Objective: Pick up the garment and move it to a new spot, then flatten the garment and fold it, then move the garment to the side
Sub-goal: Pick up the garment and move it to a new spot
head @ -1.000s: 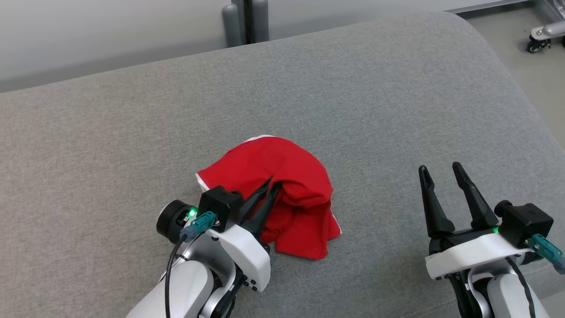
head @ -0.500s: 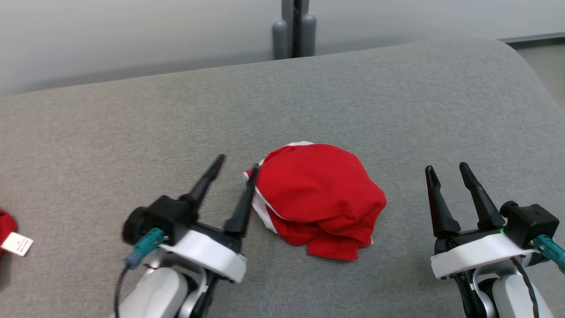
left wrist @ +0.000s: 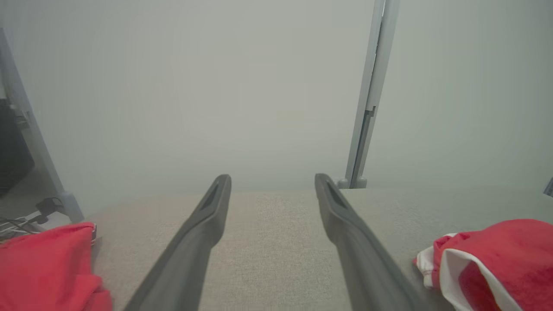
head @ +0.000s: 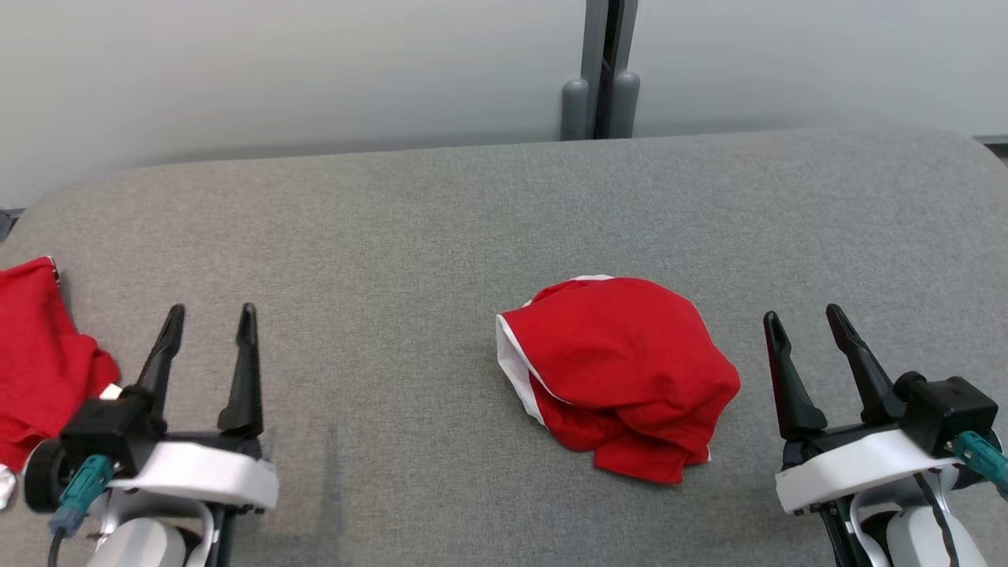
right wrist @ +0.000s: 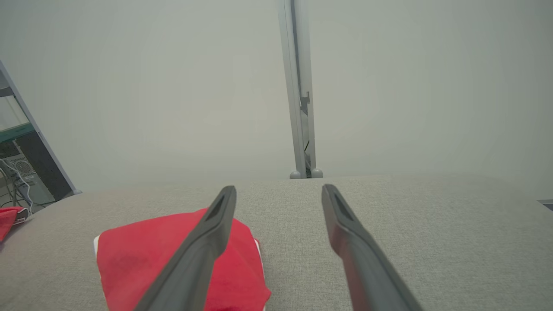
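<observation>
The garment (head: 622,370) is a crumpled red piece with white trim, lying in a heap right of centre on the grey padded surface (head: 394,228). My left gripper (head: 213,309) hovers open and empty at the lower left, well apart from it. In the left wrist view the left gripper (left wrist: 273,177) has bare surface between its fingers, and the garment (left wrist: 497,255) lies at the right edge. My right gripper (head: 802,312) stands open just right of the heap, not touching it. The right wrist view shows the right gripper (right wrist: 278,187) with the garment (right wrist: 142,255) partly behind its left finger.
A second red cloth (head: 39,354) lies at the surface's left edge, close beside my left wrist. A grey post (head: 602,79) stands against the pale wall behind the far edge. The surface's corners are rounded.
My left gripper, shut on the garment a second ago, opened, let it go and drew back to the left. The head camera turned, bringing the second red cloth into view. The right gripper stayed open.
</observation>
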